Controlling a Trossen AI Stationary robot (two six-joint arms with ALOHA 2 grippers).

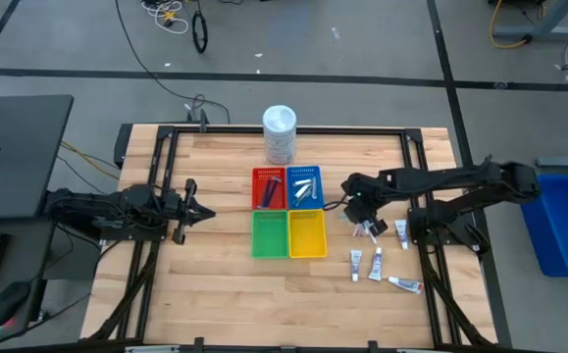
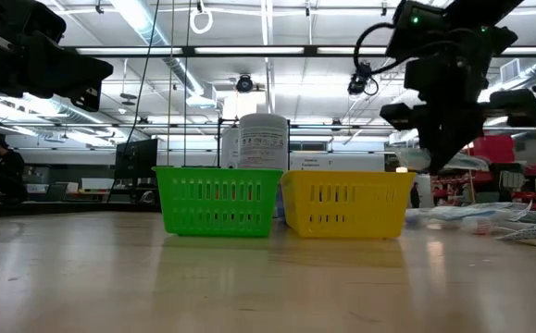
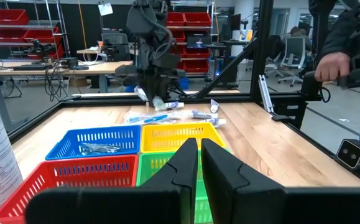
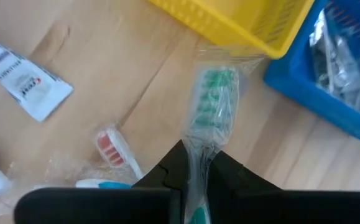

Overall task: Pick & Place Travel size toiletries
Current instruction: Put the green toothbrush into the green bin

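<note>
Wrapped green-bristle toothbrush (image 4: 212, 106) pinched in my right gripper (image 4: 190, 167), lifted above table just beside yellow tray (image 1: 306, 233) corner, not yet in any tray. Red tray (image 1: 269, 187) holds two dark-blue razors, blue tray (image 1: 304, 186) holds silvery sachets, I think; green tray (image 1: 269, 234) and yellow look empty. Left on table: small white tubes (image 1: 377, 265), red-bristle toothbrush (image 4: 114, 148). My left gripper (image 1: 191, 211) idle, fingers pressed together, well apart from trays.
</note>
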